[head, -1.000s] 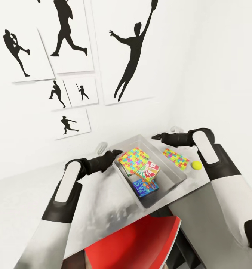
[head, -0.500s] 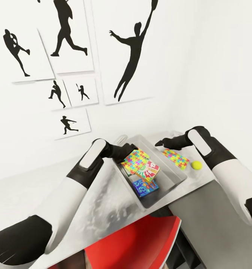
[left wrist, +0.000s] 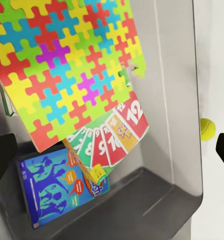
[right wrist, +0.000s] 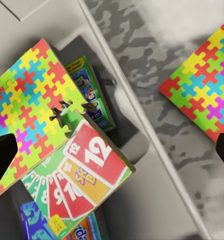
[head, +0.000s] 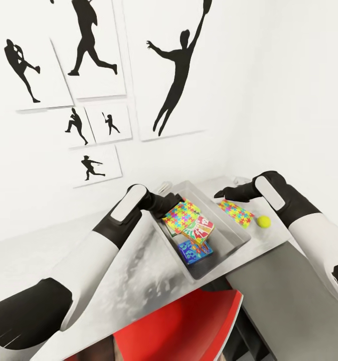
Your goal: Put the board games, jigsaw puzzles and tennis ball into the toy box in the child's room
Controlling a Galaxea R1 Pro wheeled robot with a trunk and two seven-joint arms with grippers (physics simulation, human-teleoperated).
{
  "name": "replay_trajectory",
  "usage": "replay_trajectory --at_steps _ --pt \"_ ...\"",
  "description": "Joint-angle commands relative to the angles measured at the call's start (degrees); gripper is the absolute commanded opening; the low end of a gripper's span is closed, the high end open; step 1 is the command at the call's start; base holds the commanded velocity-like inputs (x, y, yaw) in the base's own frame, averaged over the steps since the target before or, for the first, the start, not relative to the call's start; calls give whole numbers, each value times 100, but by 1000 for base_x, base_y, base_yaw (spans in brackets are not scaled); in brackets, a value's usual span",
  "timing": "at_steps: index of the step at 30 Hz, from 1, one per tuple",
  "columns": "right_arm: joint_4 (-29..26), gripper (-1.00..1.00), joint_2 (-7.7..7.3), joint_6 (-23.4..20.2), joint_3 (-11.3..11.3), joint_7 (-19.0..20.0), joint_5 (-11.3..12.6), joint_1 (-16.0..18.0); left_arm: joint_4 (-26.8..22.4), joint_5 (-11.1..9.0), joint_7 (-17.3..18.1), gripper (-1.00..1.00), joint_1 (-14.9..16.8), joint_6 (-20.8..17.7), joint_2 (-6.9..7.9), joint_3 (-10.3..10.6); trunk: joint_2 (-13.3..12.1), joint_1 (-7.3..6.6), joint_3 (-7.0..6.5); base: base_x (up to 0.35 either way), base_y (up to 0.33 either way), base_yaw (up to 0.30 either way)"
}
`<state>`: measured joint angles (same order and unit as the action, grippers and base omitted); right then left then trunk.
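The grey toy box [head: 228, 229] stands on the table [head: 139, 265]. In it a jigsaw puzzle [head: 180, 215] leans over a card-print board game [head: 201, 228] and a blue board game [head: 193, 251]. A green-edged board game [right wrist: 90, 95] lies under the puzzle. A second jigsaw puzzle [head: 235, 211] and the tennis ball [head: 263, 221] rest on the table right of the box. My left gripper [head: 165, 200] hangs open over the box's far left corner. My right gripper [head: 220, 192] is open above the box's far right rim, beside the loose puzzle. Neither holds anything.
A red chair [head: 189, 326] sits tucked against the table's near edge below the box. The white wall with black sports silhouette pictures [head: 174, 75] stands close behind the table. The table's right end lies just past the tennis ball.
My left arm has swung up and inward, bringing its gripper from the box's left side to over its far corner. My right gripper has dropped slightly toward the loose puzzle.
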<state>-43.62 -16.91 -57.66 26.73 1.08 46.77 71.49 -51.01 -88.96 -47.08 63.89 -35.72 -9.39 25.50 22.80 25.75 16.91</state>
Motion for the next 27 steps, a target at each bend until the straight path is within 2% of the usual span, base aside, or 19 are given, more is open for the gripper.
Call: replay_trajectory --at_steps 1,19,27 --pt "21 100 -12 3 27 21 -19 9 8 -38 -73 100 13 -1 4 14 12 4 11 0 0 0" --pt "114 100 -32 70 34 56 -81 42 52 -59 -627 100 61 -58 26 41 12 4 11 0 0 0" --pt "263 100 6 328 41 58 -164 125 55 -71 -805 100 78 -261 27 33 12 4 11 0 0 0"
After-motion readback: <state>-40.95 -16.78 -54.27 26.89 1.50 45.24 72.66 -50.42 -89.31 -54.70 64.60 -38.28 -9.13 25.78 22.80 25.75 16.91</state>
